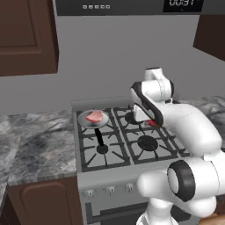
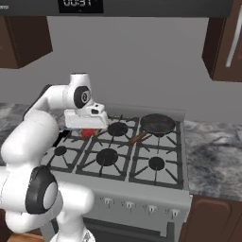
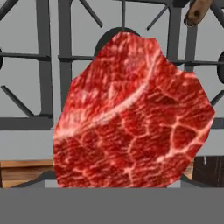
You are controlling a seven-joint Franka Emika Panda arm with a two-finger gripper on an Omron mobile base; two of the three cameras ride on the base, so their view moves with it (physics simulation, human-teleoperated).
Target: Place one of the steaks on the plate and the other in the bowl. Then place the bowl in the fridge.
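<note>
Claw point(image 2: 86, 128) low over stove point(image 1: 132, 145) | steak point(image 3: 131, 118) close below | grip cannot tell | second steak point(image 1: 94, 116) in pan point(image 1: 93, 119) at 9 o'clock

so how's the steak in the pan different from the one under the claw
The steak in the pan looks pale pink; the steak under the claw is deep red with white marbling. The first lies in a grey pan on the rear left burner; the second sits above the stove grates mid-stove, partly hidden. Both are small flat raw slabs.
</note>
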